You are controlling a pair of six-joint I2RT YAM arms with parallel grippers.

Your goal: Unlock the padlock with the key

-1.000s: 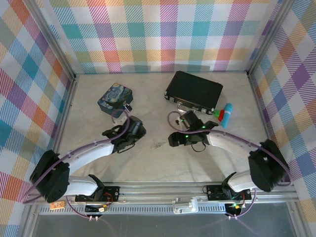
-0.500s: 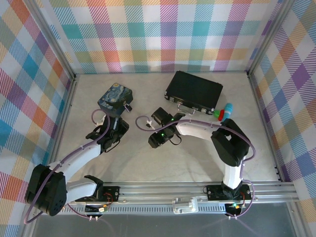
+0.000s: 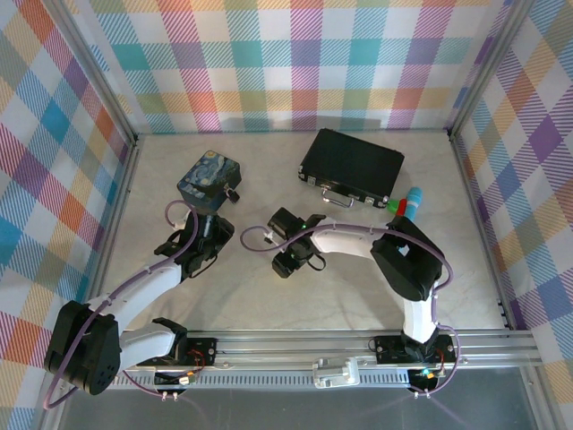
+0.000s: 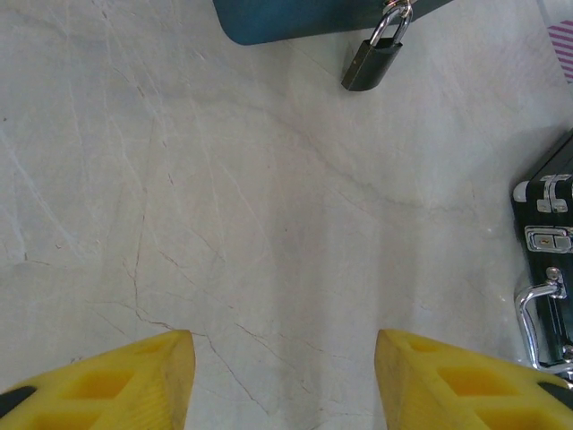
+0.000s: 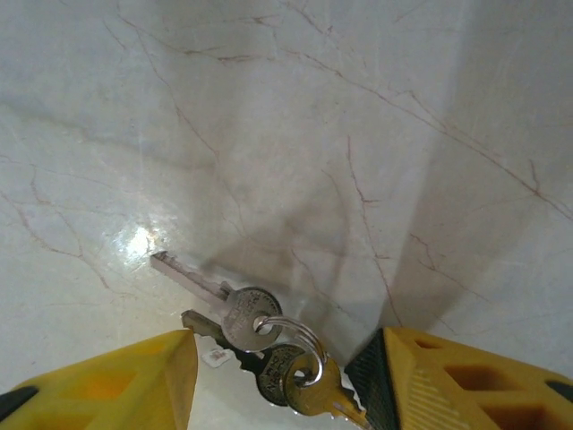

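In the top view the left end effector [image 3: 213, 231] sits left of centre on the pale marbled desk [image 3: 269, 296], pointing up-frame towards the blue painted tin [image 3: 209, 176]. The padlock [image 3: 233, 193] hangs at the tin's lower right corner, near the end effector's tips but apart from them. In the left wrist view this end effector [image 4: 285, 376] stands wide, its yellow fingers [image 4: 116, 381] in the two bottom corners with bare desk between them. The padlock [image 4: 372, 61] lies at the upper right of the frame, its shackle hooked to the tin [image 4: 295, 16] at the top edge. The black case [image 4: 548, 224] and its silver handle [image 4: 537, 309] run along the right edge.

The right end effector [image 3: 288, 262] is near the middle of the top view, reaching in from the right. The black case [image 3: 351, 166] lies up-frame of it, and a teal, red and green object [image 3: 405, 206] lies to the right.

In the right wrist view the right end effector [image 5: 284, 367] is open and grips nothing. The key [image 5: 235, 309] lies flat on the desk [image 5: 295, 125] at lower centre, between the yellow fingers [image 5: 107, 385]. It is joined on a ring with a second grey key and a brassy one. The brassy key lies just beside the lower right finger.
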